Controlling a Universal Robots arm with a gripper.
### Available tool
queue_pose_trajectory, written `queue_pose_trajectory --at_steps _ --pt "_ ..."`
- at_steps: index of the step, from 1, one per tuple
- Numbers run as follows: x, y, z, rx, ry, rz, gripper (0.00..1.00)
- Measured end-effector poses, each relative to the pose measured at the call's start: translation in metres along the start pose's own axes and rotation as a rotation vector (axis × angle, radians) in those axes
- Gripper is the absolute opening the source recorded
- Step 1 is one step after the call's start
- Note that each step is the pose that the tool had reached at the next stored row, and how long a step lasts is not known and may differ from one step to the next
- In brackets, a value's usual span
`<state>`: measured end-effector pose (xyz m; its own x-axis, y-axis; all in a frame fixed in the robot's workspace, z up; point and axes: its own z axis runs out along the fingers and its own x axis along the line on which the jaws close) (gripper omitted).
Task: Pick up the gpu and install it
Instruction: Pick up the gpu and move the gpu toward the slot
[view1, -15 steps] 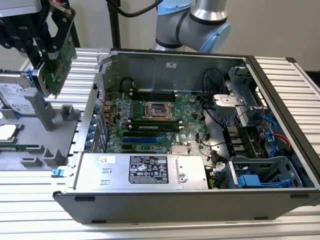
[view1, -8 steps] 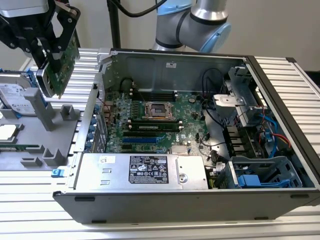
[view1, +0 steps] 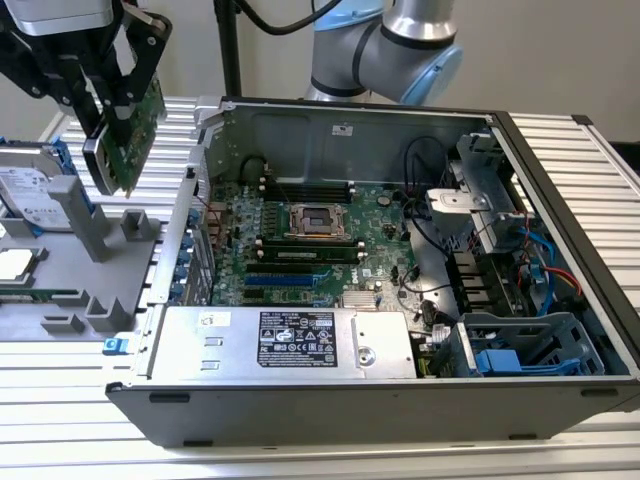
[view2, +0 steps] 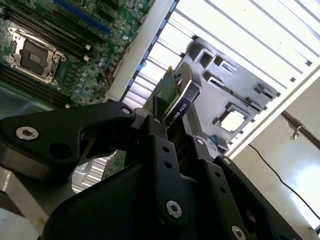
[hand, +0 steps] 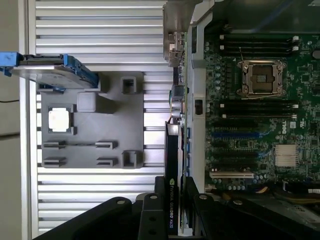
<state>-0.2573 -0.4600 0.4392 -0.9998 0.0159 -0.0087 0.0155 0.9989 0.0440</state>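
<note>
Pinching the gpu (view1: 128, 135) between black jaws, high at the exterior view's left. Hanging tilted in the air, green face outward, apart from everything below. Beneath and near: a grey holder block (view1: 95, 285) with upright posts, resting on a table (view1: 300, 462) of ribbed aluminium slats. On that block, a hard drive (view1: 28, 195) in blue rails, propped up, and a square chip (view1: 14, 264) lying flat. Just beside the block, toward the exterior view's right, an open computer case (view1: 380, 410) lying on the same slats, motherboard (view1: 330, 225) facing up, silver power supply (view1: 290, 342) along the near wall. Behind, a plain pale wall (view1: 570, 50) and a black pole (view1: 231, 45). In the first wrist view, seen edge-on, lined up with the strip of slats between block and case.
</note>
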Motion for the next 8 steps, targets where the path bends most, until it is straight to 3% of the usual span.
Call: queue_pose_trajectory --at_steps 8 --pt "-0.0112 0.0002 0.0001 0.0000 -0.0001 0.000 0.00"
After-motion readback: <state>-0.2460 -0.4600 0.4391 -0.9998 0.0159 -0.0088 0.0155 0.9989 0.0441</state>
